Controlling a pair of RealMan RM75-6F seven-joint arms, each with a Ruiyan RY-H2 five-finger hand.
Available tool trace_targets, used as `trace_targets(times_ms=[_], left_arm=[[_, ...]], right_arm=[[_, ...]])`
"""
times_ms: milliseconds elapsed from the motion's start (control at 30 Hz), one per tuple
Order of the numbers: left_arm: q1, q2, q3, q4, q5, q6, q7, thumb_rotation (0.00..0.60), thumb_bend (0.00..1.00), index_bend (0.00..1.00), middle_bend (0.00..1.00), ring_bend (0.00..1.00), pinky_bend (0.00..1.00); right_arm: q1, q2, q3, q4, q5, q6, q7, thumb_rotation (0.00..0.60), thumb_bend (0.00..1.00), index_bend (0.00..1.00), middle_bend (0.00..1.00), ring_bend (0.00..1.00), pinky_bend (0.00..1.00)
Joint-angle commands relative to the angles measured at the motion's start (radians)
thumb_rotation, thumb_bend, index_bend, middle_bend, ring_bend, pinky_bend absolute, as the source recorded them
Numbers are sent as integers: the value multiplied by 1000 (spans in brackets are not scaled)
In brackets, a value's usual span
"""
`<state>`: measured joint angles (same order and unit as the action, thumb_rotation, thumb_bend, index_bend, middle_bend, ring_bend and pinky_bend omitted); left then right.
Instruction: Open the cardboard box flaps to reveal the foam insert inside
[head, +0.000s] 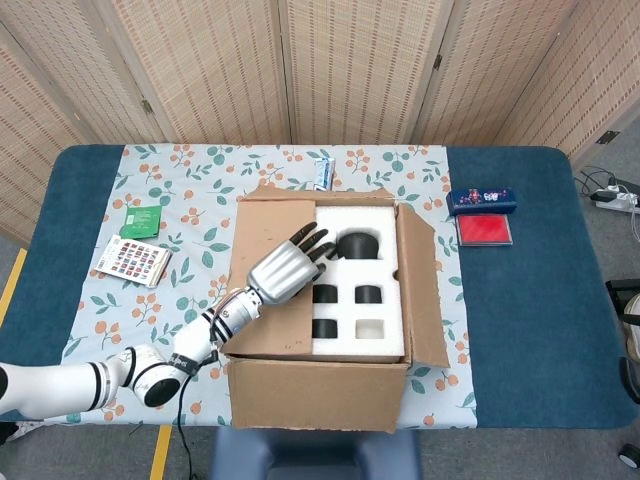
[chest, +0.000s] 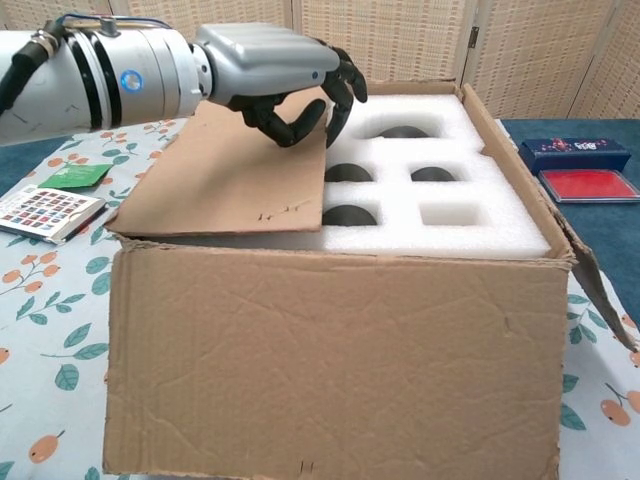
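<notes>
Left hand fingers hooked over left flap edge to peel it off foam insert just beyond; nothing clamped.

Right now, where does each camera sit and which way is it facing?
Head view: high above the near table edge, looking steeply down on the whole table, the cardboard box and foam insert; the left arm and left robot hand show.
Chest view: above the box's near side, looking obliquely down over its front wall toward the screens; the left forearm and left robot hand show at the left flap.
Shared: box, foam insert, left robot hand, red case.
</notes>
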<state>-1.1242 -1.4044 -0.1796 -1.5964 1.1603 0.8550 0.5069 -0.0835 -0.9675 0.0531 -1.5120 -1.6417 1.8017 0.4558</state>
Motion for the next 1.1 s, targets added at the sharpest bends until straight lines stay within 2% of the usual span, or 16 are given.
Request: trace_targets(times_ms=[33,333,767,1100], left_arm=[[7,11,-7,-20,2,22,11,600,906,558,172,49,0],[29,55,-24,-88,-9,85,60,600,908,565,172,49,0],[58,182,-67,-183,-55,158,132,600,916,568,172,50,0],[86,257,-76,-212,-98,185,151,600,918,573,172,51,0]], right_arm=[[0,0,0,-1,-1,-1,-1,172,516,275,8,37,10],[0,1,-4,-6,-10,-1,-7,174,516,275,8,37,10],[10,-1,-6,-17,-15,-23,-28,171,517,276,8,36,10],[18,-3,-8,-29,-17,-39,-47,172,516,276,8,37,10]])
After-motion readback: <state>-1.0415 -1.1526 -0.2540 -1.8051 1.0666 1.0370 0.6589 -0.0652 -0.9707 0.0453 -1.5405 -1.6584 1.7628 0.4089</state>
